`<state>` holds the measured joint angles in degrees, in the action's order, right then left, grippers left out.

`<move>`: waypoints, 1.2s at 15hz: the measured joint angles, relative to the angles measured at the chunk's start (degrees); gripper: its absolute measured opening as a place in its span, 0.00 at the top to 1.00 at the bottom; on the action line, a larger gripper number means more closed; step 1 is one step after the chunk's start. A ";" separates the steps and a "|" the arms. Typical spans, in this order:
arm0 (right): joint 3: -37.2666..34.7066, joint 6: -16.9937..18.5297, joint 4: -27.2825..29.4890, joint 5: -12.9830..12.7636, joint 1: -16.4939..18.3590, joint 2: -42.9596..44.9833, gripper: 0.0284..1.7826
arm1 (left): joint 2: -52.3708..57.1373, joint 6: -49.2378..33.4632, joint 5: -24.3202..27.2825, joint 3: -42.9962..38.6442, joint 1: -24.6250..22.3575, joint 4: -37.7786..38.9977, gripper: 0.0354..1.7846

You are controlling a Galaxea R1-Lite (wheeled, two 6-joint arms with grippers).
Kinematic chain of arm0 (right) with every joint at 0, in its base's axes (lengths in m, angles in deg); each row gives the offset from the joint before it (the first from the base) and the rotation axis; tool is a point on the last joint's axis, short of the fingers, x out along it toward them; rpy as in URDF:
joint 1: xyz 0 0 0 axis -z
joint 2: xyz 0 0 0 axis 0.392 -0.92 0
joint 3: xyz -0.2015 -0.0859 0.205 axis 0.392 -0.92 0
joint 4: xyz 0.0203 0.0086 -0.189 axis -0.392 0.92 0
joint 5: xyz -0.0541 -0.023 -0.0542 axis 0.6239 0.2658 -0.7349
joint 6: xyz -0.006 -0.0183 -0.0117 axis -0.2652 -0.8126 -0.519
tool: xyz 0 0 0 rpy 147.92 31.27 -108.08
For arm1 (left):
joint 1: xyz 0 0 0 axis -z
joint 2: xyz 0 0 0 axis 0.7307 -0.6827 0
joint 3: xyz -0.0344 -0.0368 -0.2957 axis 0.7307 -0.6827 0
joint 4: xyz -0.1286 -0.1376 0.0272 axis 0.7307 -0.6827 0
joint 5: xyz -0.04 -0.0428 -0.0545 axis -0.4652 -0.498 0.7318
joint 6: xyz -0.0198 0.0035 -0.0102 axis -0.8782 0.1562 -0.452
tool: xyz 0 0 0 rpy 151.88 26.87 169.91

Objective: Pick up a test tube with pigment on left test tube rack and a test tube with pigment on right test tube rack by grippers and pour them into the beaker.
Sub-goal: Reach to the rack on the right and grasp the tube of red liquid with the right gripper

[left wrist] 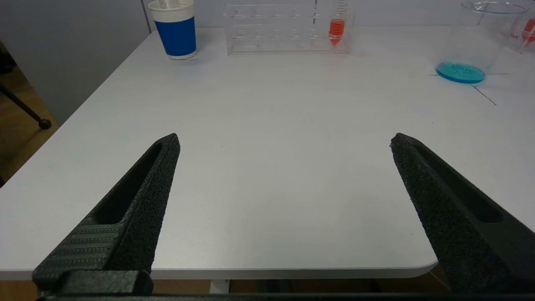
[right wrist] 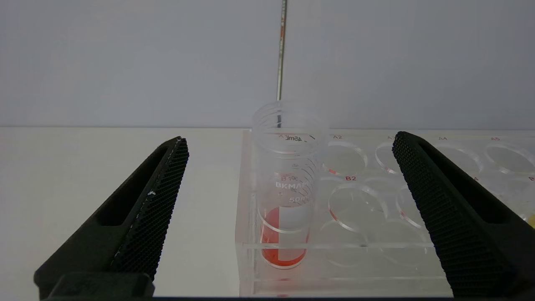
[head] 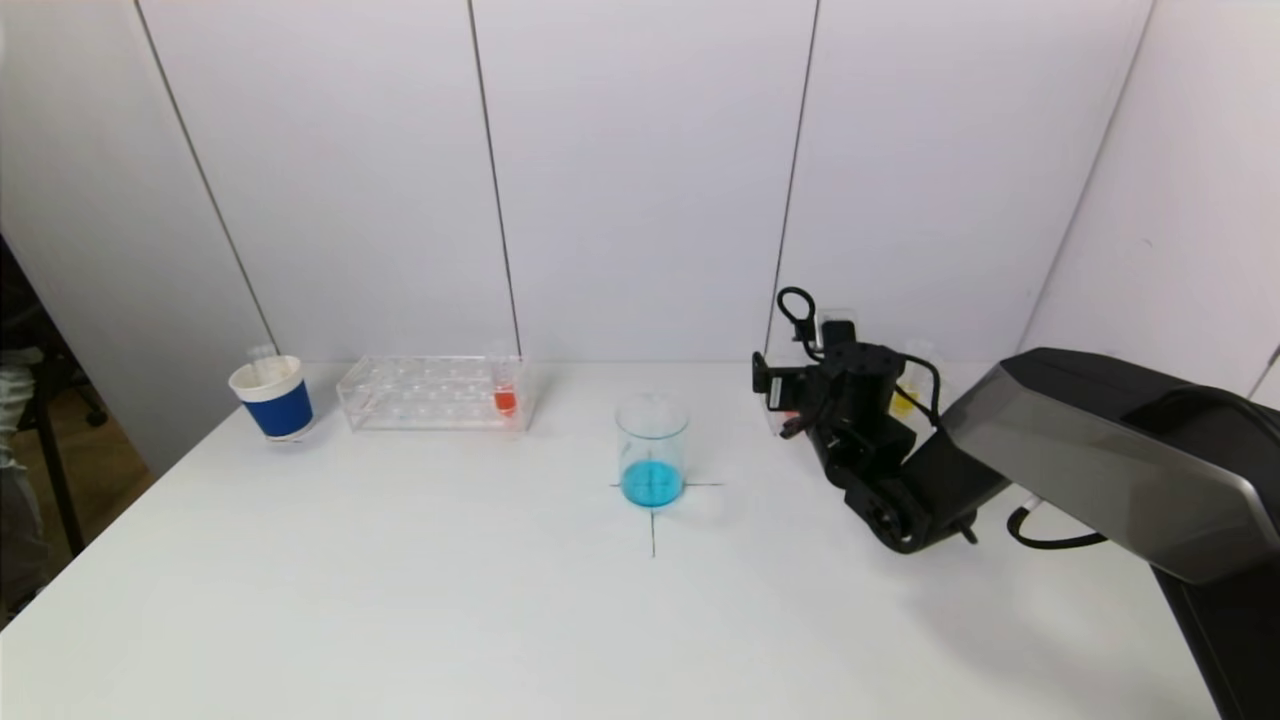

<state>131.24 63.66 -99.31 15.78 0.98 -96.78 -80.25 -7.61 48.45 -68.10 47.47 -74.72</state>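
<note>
White table (head: 400,600) all around; the right gripper (right wrist: 288,175) gapes wide at the red tube (right wrist: 285,184) in the right rack (right wrist: 376,251), ready to move in and squeeze. Left gripper (left wrist: 284,167) waits wide.

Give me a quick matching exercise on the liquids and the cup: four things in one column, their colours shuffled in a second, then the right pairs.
Things:
1. Liquid in the beaker
2. Pigment in the tube on the left test tube rack
3. Band on the paper cup
4. Pigment in the tube between the open right end effector fingers

Colours:
A. Dark blue
B. Red
C. Turquoise
D. Orange-red

Pairs: 1-C, 2-D, 3-A, 4-B. The left tube stands at the rack's beaker-side end; the right tube sits in its rack's corner hole.
</note>
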 joint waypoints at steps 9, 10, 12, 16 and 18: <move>4.06 0.16 0.15 -0.55 0.30 -2.67 0.00 | 0.00 0.00 0.00 0.00 0.00 0.00 0.01; 4.56 0.20 0.20 -1.01 0.30 -2.89 0.00 | 0.00 0.00 0.00 0.00 0.00 0.02 0.01; 5.16 0.27 0.15 -1.21 0.24 -3.28 0.00 | 0.00 0.01 0.00 0.00 0.00 0.00 0.01; 5.55 0.35 0.12 -1.26 0.22 -3.72 0.00 | 0.00 0.00 0.00 0.00 0.00 0.00 0.01; 5.57 0.39 0.12 -1.26 0.20 -3.80 0.00 | 0.00 0.00 0.02 0.00 0.00 0.02 0.01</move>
<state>136.82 64.05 -99.18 14.52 1.17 -100.59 -80.25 -7.61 48.47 -68.10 47.47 -74.69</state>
